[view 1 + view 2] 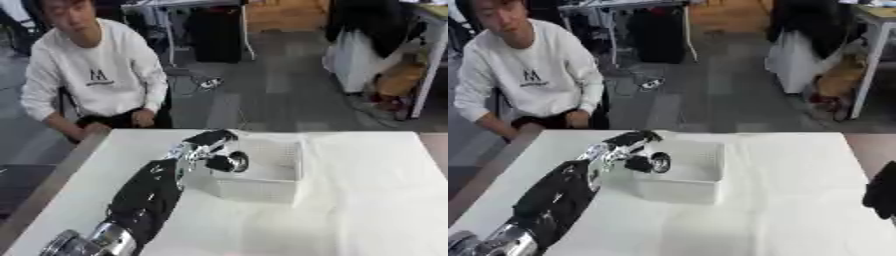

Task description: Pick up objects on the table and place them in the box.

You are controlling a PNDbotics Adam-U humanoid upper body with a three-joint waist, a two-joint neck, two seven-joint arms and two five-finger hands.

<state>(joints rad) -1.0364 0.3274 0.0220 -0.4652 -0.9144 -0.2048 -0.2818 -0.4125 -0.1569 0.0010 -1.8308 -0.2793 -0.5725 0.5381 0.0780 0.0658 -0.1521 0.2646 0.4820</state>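
My left arm reaches in from the lower left, and my left hand point(203, 145) is over the left part of the white open box point(296, 170). Its fingers are open and empty, held just above the box's inside. The box's inside looks white, and I make out nothing in it. My right hand point(882, 194) shows only in the right eye view, as a dark shape at the right edge, raised over the table and well away from the box.
A white cloth point(367, 210) covers the table. A brown wooden table edge point(52, 185) runs along the left side. Beyond the far edge are a dark floor and office furniture.
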